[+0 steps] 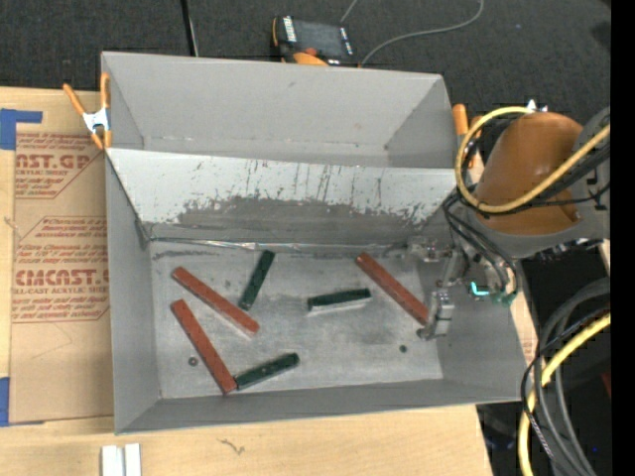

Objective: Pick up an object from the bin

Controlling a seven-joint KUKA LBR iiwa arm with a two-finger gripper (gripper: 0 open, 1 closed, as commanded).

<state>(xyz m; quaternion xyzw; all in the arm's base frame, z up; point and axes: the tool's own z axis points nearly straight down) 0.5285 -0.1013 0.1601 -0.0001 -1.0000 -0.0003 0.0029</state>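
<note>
The step in hand is judged to be the approach to a grasp: nothing is seen to be lifted, and every thing lies flat on the floor of the bin [327, 350]. The claw [437, 317] is seen low at the bin's right side, just beside the lower right end of a reddish-brown bar [392, 286]. Whether that end is touched cannot be told, nor whether the claw is apart or together.

This bar is taken as the likely thing of the task, since it is the nearest. It is long, flat and narrow, with straight edges, and it is laid on a slant from upper left to lower right, near the bin's back wall. A dark green bar [339, 299] of like shape is seen to its left, near it but apart from it.

For the next move, the claw would need to be set across the bar's narrow width, not along its length, and lowered close to the floor, because the bar is thin. A grip taken so near the end may let the bar tip once it is raised.

Two more reddish-brown bars [214, 300] and two more green bars [266, 368] are spread over the left half, well apart from the claw.
</note>
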